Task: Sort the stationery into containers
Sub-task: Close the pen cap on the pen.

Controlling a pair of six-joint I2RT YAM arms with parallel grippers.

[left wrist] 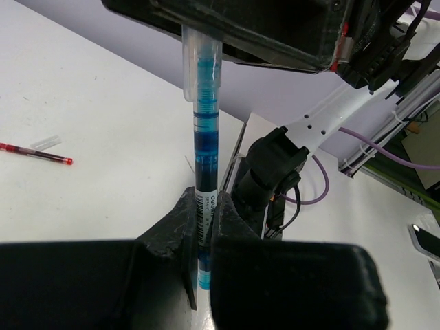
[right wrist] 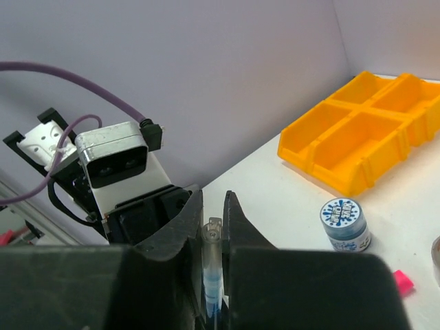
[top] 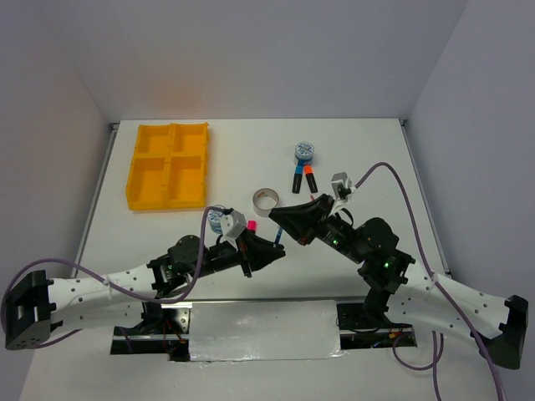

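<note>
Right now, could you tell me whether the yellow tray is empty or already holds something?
Empty: the top view shows bare yellow floors in all four compartments of the yellow tray.

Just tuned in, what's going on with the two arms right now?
Both arms hold the teal pen at once. The left tool clamps its barrel and the right tool grips the clear-capped end, which looks like a handover between them. The yellow tray shows nothing in its four compartments. The red pen and a tape roll lie on the table.
</note>
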